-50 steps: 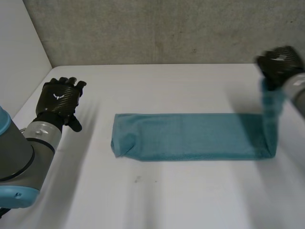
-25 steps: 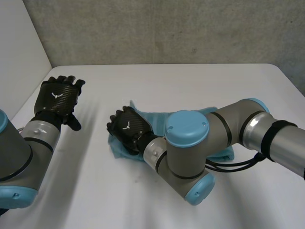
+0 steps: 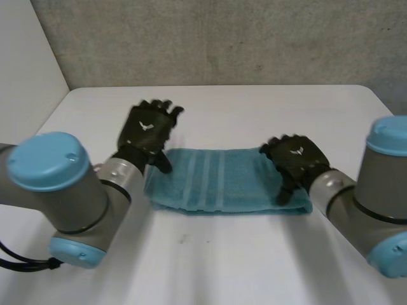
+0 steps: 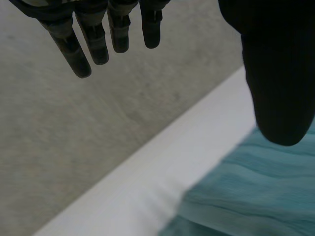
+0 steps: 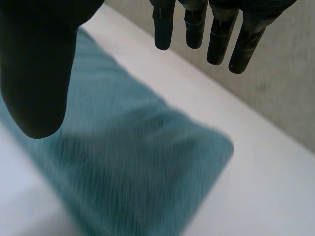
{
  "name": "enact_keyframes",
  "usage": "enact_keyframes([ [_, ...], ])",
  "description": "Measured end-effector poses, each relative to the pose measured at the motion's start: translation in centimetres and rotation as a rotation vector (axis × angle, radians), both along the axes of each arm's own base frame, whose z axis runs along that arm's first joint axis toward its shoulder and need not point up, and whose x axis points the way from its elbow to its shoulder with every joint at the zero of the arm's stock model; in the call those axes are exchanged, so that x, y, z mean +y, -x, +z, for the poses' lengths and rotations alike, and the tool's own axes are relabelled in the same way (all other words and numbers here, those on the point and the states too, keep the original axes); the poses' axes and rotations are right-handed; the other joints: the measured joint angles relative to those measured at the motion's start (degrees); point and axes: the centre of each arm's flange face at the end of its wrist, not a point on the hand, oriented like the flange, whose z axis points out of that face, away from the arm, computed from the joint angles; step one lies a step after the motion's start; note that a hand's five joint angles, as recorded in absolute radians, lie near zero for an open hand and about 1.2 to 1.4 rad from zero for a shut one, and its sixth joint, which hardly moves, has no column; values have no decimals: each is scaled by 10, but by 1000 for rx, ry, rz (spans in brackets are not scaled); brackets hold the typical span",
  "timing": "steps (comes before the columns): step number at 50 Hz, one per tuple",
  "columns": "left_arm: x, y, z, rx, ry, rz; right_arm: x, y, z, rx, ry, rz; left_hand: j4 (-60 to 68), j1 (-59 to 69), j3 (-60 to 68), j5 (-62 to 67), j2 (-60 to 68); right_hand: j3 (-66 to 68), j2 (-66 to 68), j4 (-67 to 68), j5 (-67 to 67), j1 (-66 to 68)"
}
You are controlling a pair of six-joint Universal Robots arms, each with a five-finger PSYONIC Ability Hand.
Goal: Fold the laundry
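A teal towel [image 3: 219, 181] lies folded in a short flat band in the middle of the white table [image 3: 241, 267]. My left hand [image 3: 147, 130] hovers at the towel's far left corner, fingers straight and spread, holding nothing. In the left wrist view the left hand [image 4: 275, 73] hangs above the towel [image 4: 256, 196], whose edge lies below the thumb. My right hand [image 3: 294, 159] rests over the towel's right end, open. Seen from the right wrist, the right hand [image 5: 39, 64] has straight fingers above the towel [image 5: 133, 162], clear of the cloth.
A grey wall [image 3: 222, 38] runs along the table's far edge, and a white wall [image 3: 25, 76] stands at the left. Bare tabletop lies in front of the towel and on both sides of it.
The right hand carried the towel's right end over to the left end, folding it in half, let go and drew back to the right. The left hand moved in to the towel's left corner.
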Motion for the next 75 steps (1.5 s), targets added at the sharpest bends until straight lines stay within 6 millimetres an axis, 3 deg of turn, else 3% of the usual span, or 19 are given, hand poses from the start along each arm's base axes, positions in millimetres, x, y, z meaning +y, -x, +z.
enact_keyframes([
  [4, 1, 13, -28, -38, -61, -37, -6, 27, -23, 7, -60, -35, 0, 0, 0, 0, 0, 5, 3, 3, 3, 3],
  [12, -6, 11, -51, -71, -111, -16, -15, 52, -43, -18, -75, -59, 0, 0, 0, 0, 0, 162, 156, 153, 137, 125],
  [19, -13, 2, -55, -76, -123, 18, -18, 59, -53, -22, -89, -69, 0, 0, 0, 0, 0, 209, 205, 199, 182, 167],
  [20, -14, 0, -55, -77, -124, 23, -19, 61, -55, -20, -89, -72, 0, 0, 0, 0, 0, 403, 401, 393, 372, 318],
  [22, -14, -1, -55, -78, -125, 26, -20, 61, -56, -17, -85, -74, 0, 0, 0, 0, 0, 504, 508, 495, 471, 382],
  [34, 3, -17, -39, -88, -138, 60, -40, 59, -39, 36, 48, -77, 0, 0, 0, 0, 0, 553, 541, 549, 516, 396],
  [39, 11, -33, -19, -73, -113, 113, -47, 30, -8, 67, 191, -33, 0, 0, 0, 0, 0, 554, 547, 550, 523, 410],
  [44, 15, -53, 2, -45, -74, 169, -17, -43, 24, 30, 303, 144, 0, 0, 0, 0, 0, 554, 549, 550, 528, 410],
  [46, 15, -53, 2, -45, -74, 169, -17, -43, 24, 30, 303, 144, 0, 0, 0, 0, 0, 554, 549, 550, 528, 410],
  [47, 16, -63, 12, -29, -57, 197, -1, -70, 27, 15, 318, 217, 0, 0, 0, 0, 0, 554, 549, 550, 528, 413],
  [49, 16, -68, 16, -21, -50, 213, 29, -111, 22, -1, 319, 341, 0, 0, 0, 0, 0, 554, 549, 550, 528, 418],
  [50, 16, -68, 16, -21, -50, 213, 29, -111, 22, -1, 319, 341, 0, 0, 0, 0, 0, 554, 549, 550, 528, 418],
  [52, 14, -77, 21, -10, -43, 238, 63, -145, 1, -1, 292, 469, 0, 0, 0, 0, 0, 554, 549, 550, 528, 418],
  [54, 13, -79, 22, -8, -42, 245, 80, -158, -15, 9, 270, 530, 0, 0, 0, 0, 0, 554, 549, 550, 528, 418],
  [60, 9, -79, 23, -4, -37, 247, 98, -172, -44, 49, 248, 588, 0, 0, 0, 0, 0, 489, 484, 483, 471, 370],
  [62, 6, -77, 23, -3, -36, 241, 96, -172, -42, 58, 264, 568, 0, 0, 0, 0, 0, 247, 226, 239, 240, 159],
  [65, 1, -72, 21, -1, -38, 230, 84, -168, -20, 45, 310, 483, 0, 0, 0, 0, 0, 22, 18, 15, 23, 6],
  [68, -6, -61, 19, 12, -44, 198, 68, -156, 13, -9, 344, 374, 0, 0, 0, 0, 0, 0, 0, 0, -2, 0],
  [75, -14, -33, 13, 80, -89, 109, 41, -131, 46, -143, 293, 236, 0, 0, 0, 0, 0, 0, 0, 0, -2, 0],
])
